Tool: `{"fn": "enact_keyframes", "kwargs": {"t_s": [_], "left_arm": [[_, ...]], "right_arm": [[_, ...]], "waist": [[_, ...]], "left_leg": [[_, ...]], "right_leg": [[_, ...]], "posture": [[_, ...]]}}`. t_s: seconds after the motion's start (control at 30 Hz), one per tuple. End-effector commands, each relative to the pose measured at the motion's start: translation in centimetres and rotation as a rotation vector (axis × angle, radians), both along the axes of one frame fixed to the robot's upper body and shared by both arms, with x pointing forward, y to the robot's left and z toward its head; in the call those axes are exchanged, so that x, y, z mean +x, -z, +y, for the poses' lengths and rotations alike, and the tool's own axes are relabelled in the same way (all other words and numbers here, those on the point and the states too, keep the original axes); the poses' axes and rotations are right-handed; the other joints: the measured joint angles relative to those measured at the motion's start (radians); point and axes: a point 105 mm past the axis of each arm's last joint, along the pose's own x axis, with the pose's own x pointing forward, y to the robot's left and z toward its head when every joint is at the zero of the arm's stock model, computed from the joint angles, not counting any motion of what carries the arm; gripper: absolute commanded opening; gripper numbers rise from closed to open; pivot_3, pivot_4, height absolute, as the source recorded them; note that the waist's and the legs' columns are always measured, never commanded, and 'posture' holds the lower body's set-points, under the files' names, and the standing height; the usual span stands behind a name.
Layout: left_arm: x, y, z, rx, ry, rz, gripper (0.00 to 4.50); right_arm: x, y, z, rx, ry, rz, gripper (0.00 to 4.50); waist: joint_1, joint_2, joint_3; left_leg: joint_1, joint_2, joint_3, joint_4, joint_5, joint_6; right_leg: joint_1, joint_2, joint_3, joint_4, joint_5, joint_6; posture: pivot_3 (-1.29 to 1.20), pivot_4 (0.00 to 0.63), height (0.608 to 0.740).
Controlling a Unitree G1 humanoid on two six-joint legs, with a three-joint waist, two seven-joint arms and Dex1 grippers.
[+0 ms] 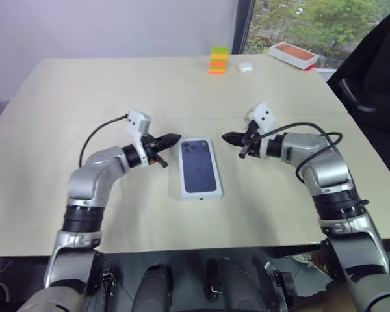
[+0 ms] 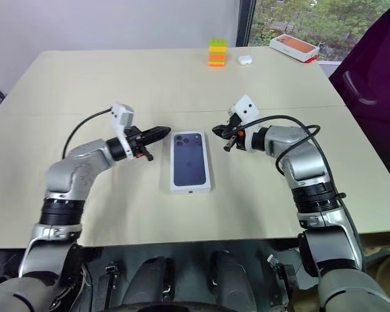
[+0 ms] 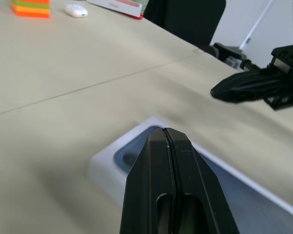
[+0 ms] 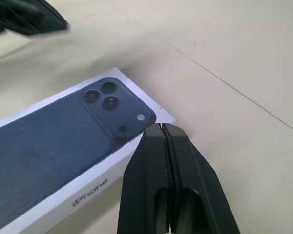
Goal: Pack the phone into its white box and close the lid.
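A pale beige table [image 2: 182, 78] filled most of the room's near side, with a thin seam running across its top. At the far edge stood a small stack of blocks [image 2: 217, 52], green on top, then yellow and orange. Just beside it lay a small white case [image 2: 245, 60]. Farther toward the corner rested a flat orange-topped box [image 2: 294, 47]. Green trees [image 2: 312, 16] showed through the window behind.

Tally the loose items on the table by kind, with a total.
Phone boxes: 2 — closed white box, orange-topped box
Stacks of coloured blocks: 1
Small white cases: 1
Total: 4
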Motion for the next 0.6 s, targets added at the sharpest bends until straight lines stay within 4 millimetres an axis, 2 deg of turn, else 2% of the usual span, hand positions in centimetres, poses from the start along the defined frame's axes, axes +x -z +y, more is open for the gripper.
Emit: {"fn": "enact_keyframes", "kwargs": {"t_s": [0.03, 0.2, 0.33, 0.43, 0.6], "left_arm": [[1.0, 0.4, -1.6, 0.075, 0.017, -0.030, 0.00], [0.9, 3.7, -1.1, 0.218, 0.034, -0.014, 0.00], [-1.4, 6.1, -0.9, 0.259, 0.138, 0.086, 0.00], [-3.0, 6.2, -0.9, 0.258, 0.208, 0.093, 0.00], [-5.4, 5.5, -0.4, 0.243, 0.312, 0.091, 0.00]], "right_arm": [[0.6, 0.0, 1.7, -0.008, -0.018, -0.048, 0.02], [-0.4, 2.4, 3.3, -0.055, -0.078, -0.032, 0.02], [-1.5, 3.8, 3.1, -0.084, -0.115, 0.021, 0.02], [-3.0, 4.5, 2.9, -0.118, -0.181, 0.057, 0.02], [-5.2, 4.3, 2.3, -0.112, -0.260, 0.107, 0.02]], "waist": [[-0.003, 0.000, 0.000], [-0.004, 0.000, 0.000], [-0.004, 0.001, -0.001], [-0.002, 0.002, -0.002], [-0.001, 0.002, -0.002]], "left_leg": [[0.000, 0.000, 0.000, 0.000, 0.000, 0.000], [0.000, 0.000, 0.000, -0.001, 0.000, 0.000], [0.000, 0.001, 0.001, -0.001, 0.000, 0.000], [0.003, 0.000, 0.001, -0.001, 0.000, 0.000], [0.006, 0.000, 0.000, -0.001, 0.000, 0.000]], "right_leg": [[-0.001, 0.000, 0.000, 0.000, 0.000, 0.000], [-0.001, 0.000, 0.000, 0.001, 0.000, 0.000], [-0.001, 0.000, 0.000, 0.001, 0.000, 0.000], [0.002, 0.000, 0.000, 0.001, 0.000, 0.000], [0.006, 0.000, 0.000, 0.001, 0.000, 0.000]], "posture": [[0.00, 0.150, 0.740], [0.00, 0.150, 0.740], [0.00, 0.150, 0.740], [0.00, 0.150, 0.740], [0.00, 0.150, 0.740]]}}
